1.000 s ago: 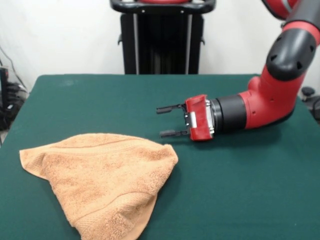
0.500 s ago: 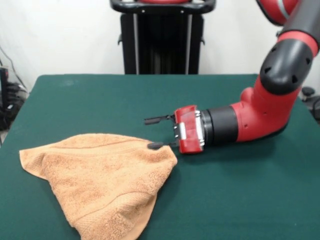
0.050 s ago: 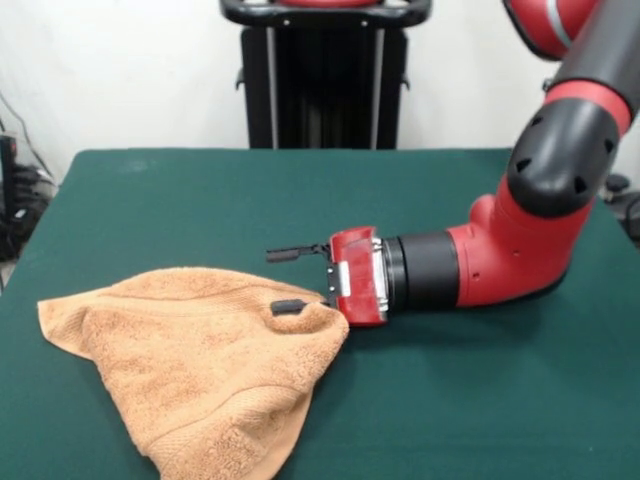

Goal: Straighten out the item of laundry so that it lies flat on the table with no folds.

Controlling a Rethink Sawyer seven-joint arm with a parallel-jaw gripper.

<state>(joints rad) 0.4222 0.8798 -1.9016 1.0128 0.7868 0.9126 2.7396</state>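
Bare green table [image 3: 180, 200] open across far half and right side, crumpled towel [image 3: 200, 360] filling near-left area, arm [image 3: 500, 260] lying low across right-centre, gripper [image 3: 285, 280] spread at towel's right corner

A light orange-tan terry towel [image 3: 200, 365] lies folded over itself in a rough triangle on the near left part of the dark green table [image 3: 480, 400]; its ribbed band runs along the lower folded corner
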